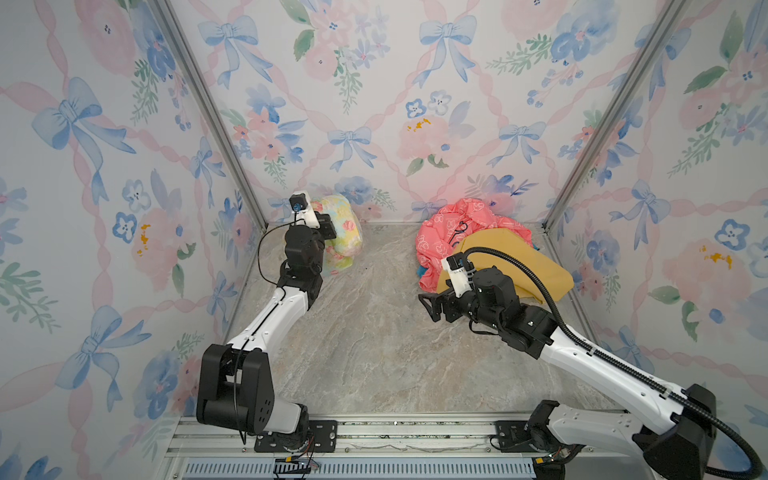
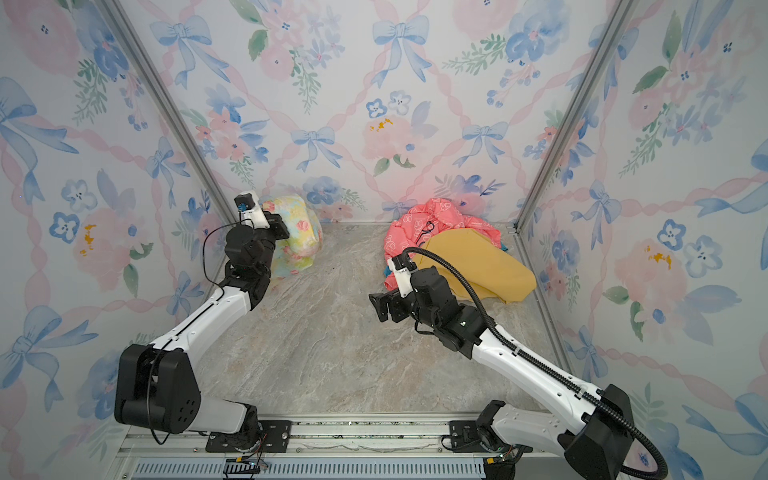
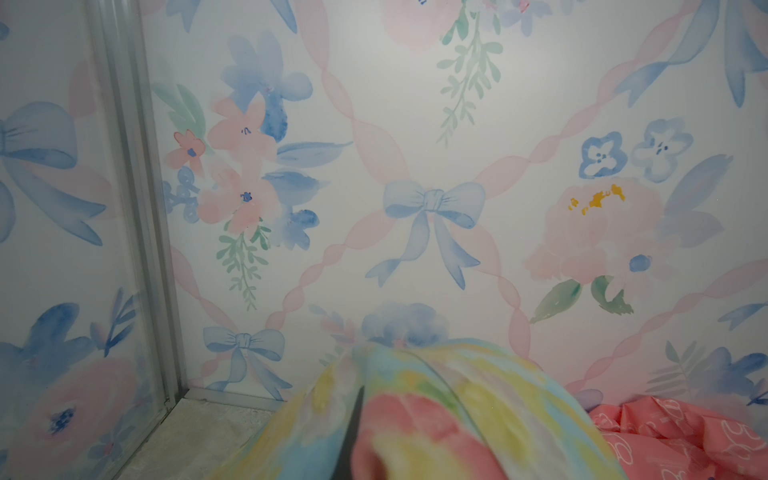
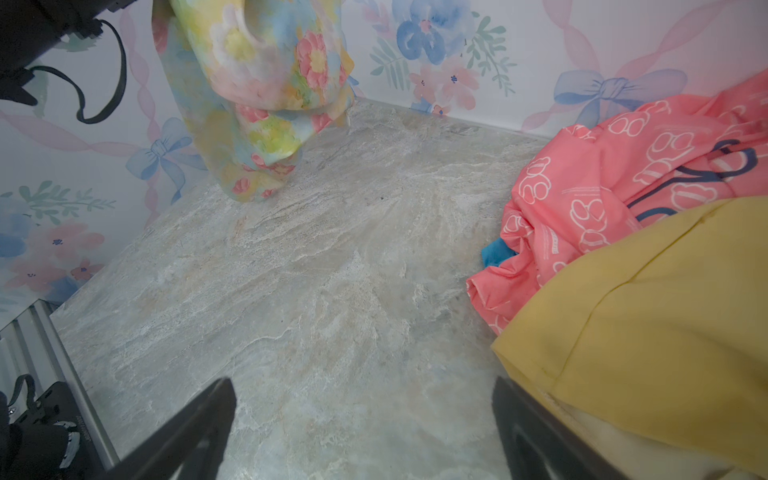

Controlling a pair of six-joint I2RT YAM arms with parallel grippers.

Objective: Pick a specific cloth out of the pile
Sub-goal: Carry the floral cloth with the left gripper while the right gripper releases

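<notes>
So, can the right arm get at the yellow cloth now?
Probably yes: the right gripper, open and empty, is beside the yellow cloth, which lies uncovered on the pile; nothing stands between.

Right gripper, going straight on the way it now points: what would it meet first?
Likely the grey marbled tabletop: the open right gripper tilts down toward it, with the pastel flowered cloth farther off and the coral-pink and mustard cloth pile beside it. Depth is unclear.

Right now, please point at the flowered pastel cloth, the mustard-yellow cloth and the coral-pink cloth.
flowered pastel cloth (image 4: pixel 266 62): right wrist view, on its hanging middle fold.
mustard-yellow cloth (image 1: pixel 538 255): a top view, on its flat middle.
coral-pink cloth (image 1: pixel 440 232): a top view, on its printed left part.
</notes>
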